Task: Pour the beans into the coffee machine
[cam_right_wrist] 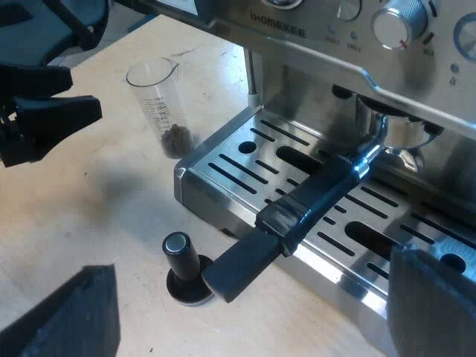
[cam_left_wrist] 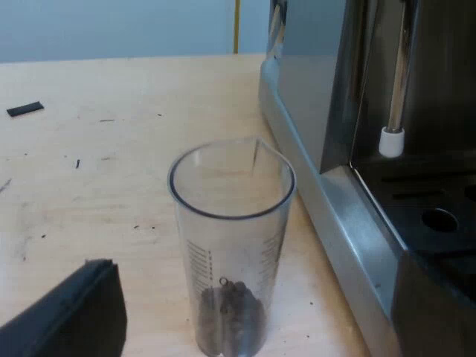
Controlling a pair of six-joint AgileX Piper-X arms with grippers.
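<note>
measuring glass (cam_left_wrist: 230,223): in the left wrist view its foot is cut off by the edge, and you cannot read the scale marks.
beans (cam_left_wrist: 232,312): a dark, blurred heap you cannot count.
espresso machine (cam_right_wrist: 297,37): cropped in both views; the labels by its knobs are too small for you to read.
holder (cam_right_wrist: 305,216): its metal head is half hidden under the machine's front.
tamper (cam_right_wrist: 178,256): its base is partly behind the holder's handle.
left end effector (cam_right_wrist: 78,93): cut off by the edge near the glass.
</note>
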